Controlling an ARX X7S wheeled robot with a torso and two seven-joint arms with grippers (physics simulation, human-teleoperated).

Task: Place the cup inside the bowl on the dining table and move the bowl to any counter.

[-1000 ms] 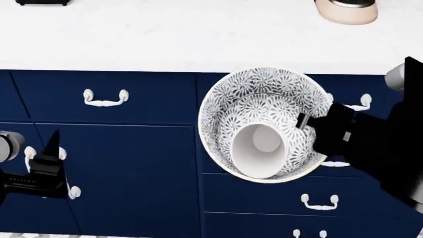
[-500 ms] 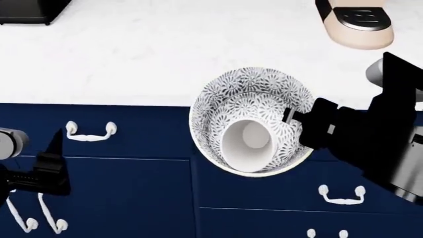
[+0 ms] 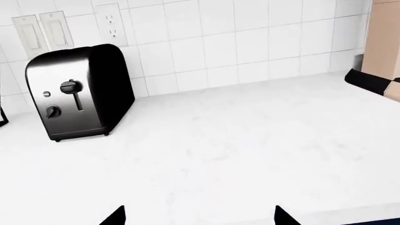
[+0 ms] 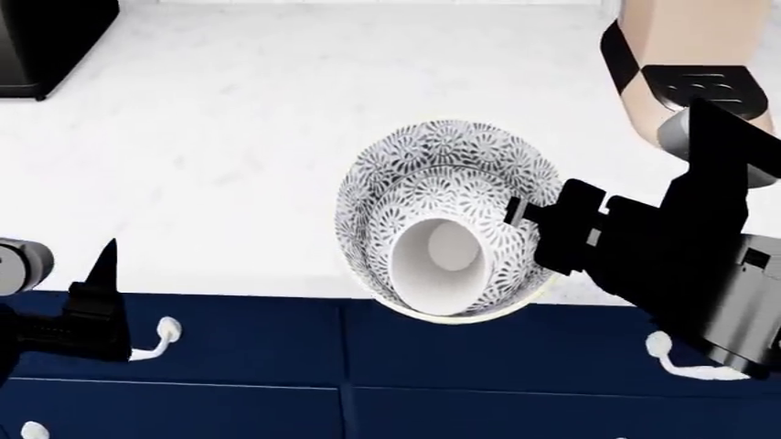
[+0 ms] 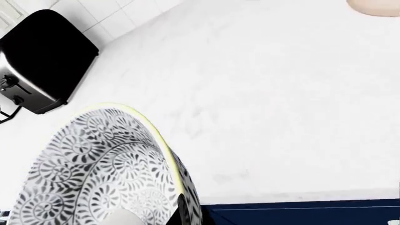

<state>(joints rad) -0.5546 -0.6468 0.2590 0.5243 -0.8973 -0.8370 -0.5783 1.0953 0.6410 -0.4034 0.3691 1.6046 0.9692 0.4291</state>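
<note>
Cup (image 4: pixel 437 261) in bowl (image 4: pixel 415 174), above counter (image 4: pixel 244 137)

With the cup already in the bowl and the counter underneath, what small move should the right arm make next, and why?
Probably carry the bowl a little farther over the counter before lowering. The right gripper holds its rim, the cup lies inside, but the bowl's near side overhangs the counter edge above the navy cabinets.

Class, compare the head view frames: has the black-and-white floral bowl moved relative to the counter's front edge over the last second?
Yes. The black-and-white floral bowl, held by the right gripper, has advanced from in front of the navy cabinets to mostly over the white marble counter.
</note>
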